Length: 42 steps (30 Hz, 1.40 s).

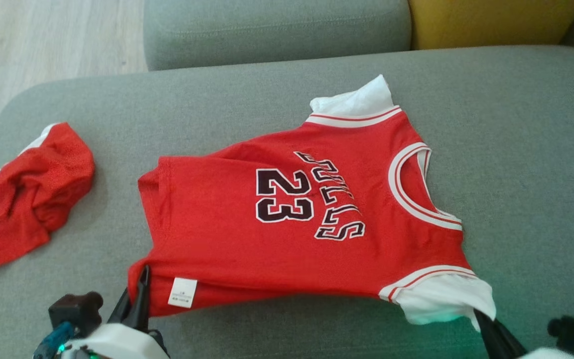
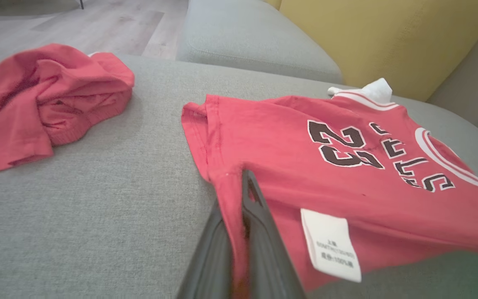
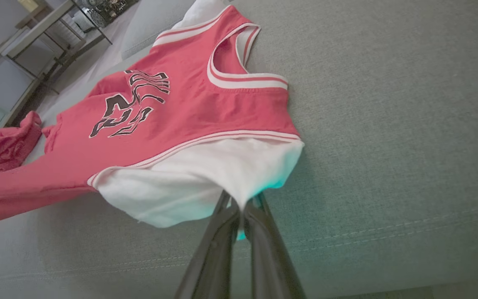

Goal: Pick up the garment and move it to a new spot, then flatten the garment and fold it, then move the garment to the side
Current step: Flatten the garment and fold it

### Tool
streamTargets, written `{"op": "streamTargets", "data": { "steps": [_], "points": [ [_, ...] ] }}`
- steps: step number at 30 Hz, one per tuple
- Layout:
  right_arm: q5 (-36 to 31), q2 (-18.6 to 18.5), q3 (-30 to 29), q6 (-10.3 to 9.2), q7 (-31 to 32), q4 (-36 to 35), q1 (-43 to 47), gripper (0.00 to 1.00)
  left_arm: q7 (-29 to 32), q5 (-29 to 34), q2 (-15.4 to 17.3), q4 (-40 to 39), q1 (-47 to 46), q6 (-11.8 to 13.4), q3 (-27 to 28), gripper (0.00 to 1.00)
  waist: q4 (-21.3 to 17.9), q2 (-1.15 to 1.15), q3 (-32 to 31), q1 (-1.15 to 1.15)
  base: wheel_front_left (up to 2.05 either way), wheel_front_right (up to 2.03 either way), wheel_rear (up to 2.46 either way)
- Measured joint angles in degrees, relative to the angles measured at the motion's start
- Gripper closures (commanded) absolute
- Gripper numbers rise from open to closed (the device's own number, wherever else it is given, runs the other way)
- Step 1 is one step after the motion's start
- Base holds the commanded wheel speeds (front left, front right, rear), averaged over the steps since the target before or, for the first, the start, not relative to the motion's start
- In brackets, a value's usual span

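Near edge of jersey (image 1: 292, 224) in both jaws (hem left, sleeve right)

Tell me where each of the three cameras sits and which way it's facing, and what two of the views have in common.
Head view: on the head, looking down at the sofa seat and the red jersey; left gripper lower left, right gripper lower right.
Left wrist view: on the left wrist, looking along its shut fingers pinching the jersey's hem, toward a yellow cushion.
Right wrist view: on the right wrist, looking along its fingers clamped on the white sleeve.
Shared: head and left wrist views both show the white label.
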Motion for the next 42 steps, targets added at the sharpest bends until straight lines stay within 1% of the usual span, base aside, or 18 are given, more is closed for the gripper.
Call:
{"op": "streamTargets", "data": {
  "steps": [5,7,11,14,16,23,25,26,27,28,32,36,41,42],
  "points": [
    [-0.86,-0.09,0.01,0.0,1.62,1.54,-5.54,1.0,3.0,-0.51,0.4,-0.04,-0.79,-0.02,-0.71,1.0,0.36,0.0,1.68,0.0,0.0,0.0,0.0],
    [-0.86,-0.67,0.4,0.0,1.93,2.57,-8.52,1.0,4.27,-0.58,0.47,0.11,-1.68,-0.09,-1.2,1.0,0.53,0.0,2.45,0.0,0.0,0.0,0.0],
    [-0.27,-3.19,2.0,0.0,2.87,5.86,-15.27,1.0,6.66,-1.69,0.57,0.83,-5.0,-0.58,-1.45,1.0,0.74,0.0,4.12,0.0,0.0,0.0,0.0],
    [0.7,-5.31,3.37,0.0,2.9,9.6,-20.56,1.0,8.17,-2.38,0.56,2.46,-7.94,-0.64,-1.54,1.0,0.97,0.0,5.38,0.01,0.0,0.0,0.0],
    [1.74,-6.35,4.3,0.0,2.74,12.43,-23.62,1.0,8.75,-2.93,0.54,3.6,-9.42,-1.11,-1.55,1.0,1.13,0.0,6.25,0.01,0.0,0.0,0.0],
    [4.59,-8.06,8.15,0.0,-1.32,22.53,-32.98,1.0,8.96,-4.11,0.22,8.12,-12.5,-1.66,-1.63,1.0,1.4,0.0,9.15,0.01,0.0,0.0,0.0],
    [6.44,-8.26,9.36,0.0,-2.94,24.8,-34.95,1.0,8.98,-4.32,-0.04,9.67,-13.56,-2.37,-1.78,1.0,1.59,0.0,9.78,0.01,0.0,0.0,0.0],
    [6.44,-8.26,9.36,0.0,-2.94,24.8,-34.95,0.85,8.98,-4.32,-0.04,9.67,-13.56,-2.37,-1.78,1.0,1.59,0.0,9.78,0.01,0.0,0.0,0.0],
    [7.19,-8.38,9.92,0.0,-4.05,25.68,-35.69,0.45,8.92,-4.74,-0.18,10.27,-13.99,-2.54,-1.89,0.7,1.72,0.0,9.97,0.02,0.0,0.0,0.0],
    [7.71,-8.58,10.5,0.0,-5.04,26.3,-36.22,0.0,8.56,-4.85,-0.34,10.82,-14.35,-2.54,-1.9,0.0,1.84,0.0,10.08,0.02,0.0,0.0,0.0],
    [8.56,-9.4,11.78,0.0,-9.79,27.63,-36.92,0.0,5.37,-5.03,-1.0,11.94,-14.62,-2.5,-1.8,0.0,2.14,0.0,10.02,0.01,0.0,0.0,0.0],
    [8.17,-9.48,12.24,0.0,-15.12,27.22,-36.88,0.0,0.05,-4.24,-1.98,11.58,-14.58,-1.78,-1.76,0.0,2.21,0.0,9.4,0.01,0.0,0.0,0.0],
    [2.75,-9.49,10.68,0.0,-22.07,22.97,-36.13,0.0,-8.55,-1.89,-2.55,9.02,-14.54,-0.42,-1.66,0.0,2.04,0.0,8.05,0.01,0.0,0.0,0.0],
    [1.51,-9.49,10.22,0.0,-23.23,21.8,-35.55,0.0,-9.5,-1.27,-2.67,8.65,-14.54,-0.23,-1.69,0.0,1.99,0.0,7.76,0.01,0.0,0.0,0.0]
  ]
}}
